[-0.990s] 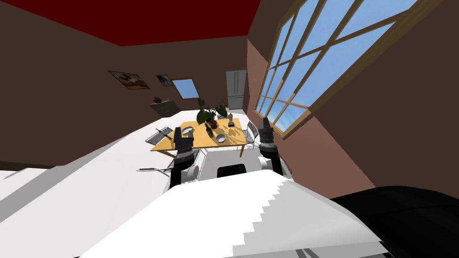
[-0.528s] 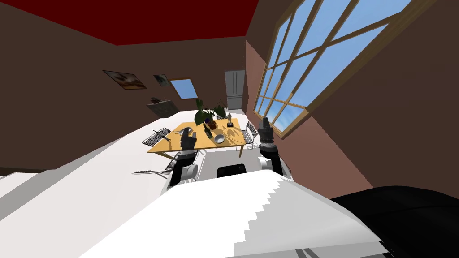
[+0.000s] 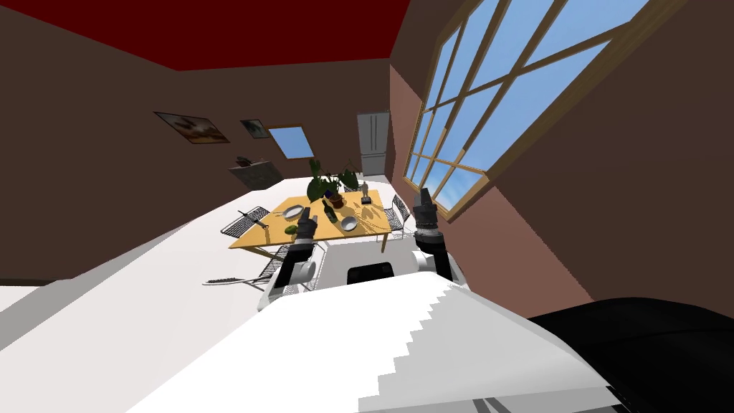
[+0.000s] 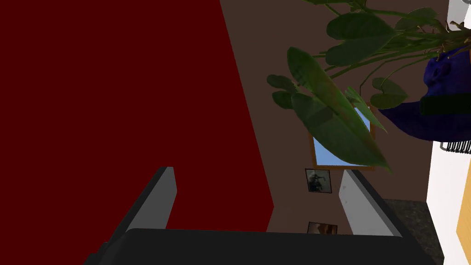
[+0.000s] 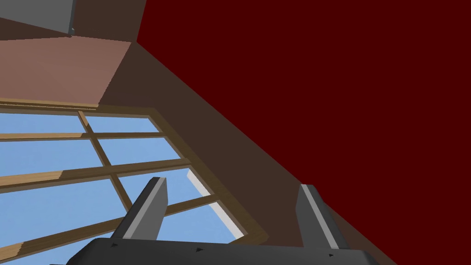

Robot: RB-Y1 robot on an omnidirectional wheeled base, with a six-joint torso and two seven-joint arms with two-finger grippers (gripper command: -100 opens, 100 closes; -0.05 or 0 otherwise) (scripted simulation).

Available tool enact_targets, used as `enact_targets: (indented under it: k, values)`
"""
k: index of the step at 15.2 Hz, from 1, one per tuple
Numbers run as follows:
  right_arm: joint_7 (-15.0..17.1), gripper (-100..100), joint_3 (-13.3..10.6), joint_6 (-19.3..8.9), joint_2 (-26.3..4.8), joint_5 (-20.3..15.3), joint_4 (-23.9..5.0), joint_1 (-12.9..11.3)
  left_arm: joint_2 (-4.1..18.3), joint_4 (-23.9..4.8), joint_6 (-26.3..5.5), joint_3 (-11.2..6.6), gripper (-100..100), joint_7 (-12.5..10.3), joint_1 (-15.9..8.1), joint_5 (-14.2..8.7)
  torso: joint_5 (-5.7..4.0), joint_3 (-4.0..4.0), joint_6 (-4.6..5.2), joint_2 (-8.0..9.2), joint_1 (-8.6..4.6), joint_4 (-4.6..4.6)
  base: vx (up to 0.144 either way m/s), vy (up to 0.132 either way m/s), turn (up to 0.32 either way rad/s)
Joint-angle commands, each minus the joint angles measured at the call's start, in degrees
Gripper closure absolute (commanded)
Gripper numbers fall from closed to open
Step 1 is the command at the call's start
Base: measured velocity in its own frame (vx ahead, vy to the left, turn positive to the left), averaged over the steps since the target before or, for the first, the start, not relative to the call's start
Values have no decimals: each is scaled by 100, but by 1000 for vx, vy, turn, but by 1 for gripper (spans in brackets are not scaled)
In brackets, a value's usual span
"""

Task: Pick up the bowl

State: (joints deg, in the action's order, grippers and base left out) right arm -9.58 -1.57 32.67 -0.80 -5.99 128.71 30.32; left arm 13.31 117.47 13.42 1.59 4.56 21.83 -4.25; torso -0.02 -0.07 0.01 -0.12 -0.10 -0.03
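Note:
A grey bowl [image 3: 349,224] sits on the yellow wooden table [image 3: 373,231], close to its near edge and right of a dark bottle [image 3: 330,210]. My left gripper [image 3: 308,216] is raised over the table's near left part, left of the bowl and apart from it. Its fingers [image 4: 158,198] stand open and empty, pointing up past the leaves of a plant [image 4: 331,115] in a reddish-brown pot [image 4: 441,106]. My right gripper [image 3: 423,193] is held up to the right of the table, by the window; it [image 5: 232,184] is open and empty.
The table also bears a pale plate [image 3: 292,211], a green item [image 3: 291,229], the potted plant [image 3: 326,185] and a small statue [image 3: 365,191]. Wire chairs [image 3: 245,219] stand at its left, right [image 3: 401,211] and near side. A large window [image 3: 494,107] fills the right wall.
My view has swung, so the table sits further left. My left hand has turned and reached further out over the table. The right arm stays put.

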Motion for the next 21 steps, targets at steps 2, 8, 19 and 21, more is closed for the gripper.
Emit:
enact_targets:
  k: [2,8,19,21]
  values:
    - [0,0,0,0,0,0,0,0,82,-207,-418,-9,-100,92,-134,-18,-1,0,1,-1,-3,0,26,-40,-38]
    - [0,0,0,0,0,0,0,0,207,-540,-972,-42,-100,206,-341,-59,-1,-1,0,-2,-1,0,26,-30,-31]
    - [0,0,0,0,0,0,0,0,438,-1441,-2335,-129,-100,515,-901,-170,-1,-1,-1,-1,-5,0,26,-33,-37]
    - [0,0,0,0,0,0,0,0,438,-1441,-2467,-129,-100,515,-901,-170,-1,-1,0,-1,-5,0,23,-26,-34]
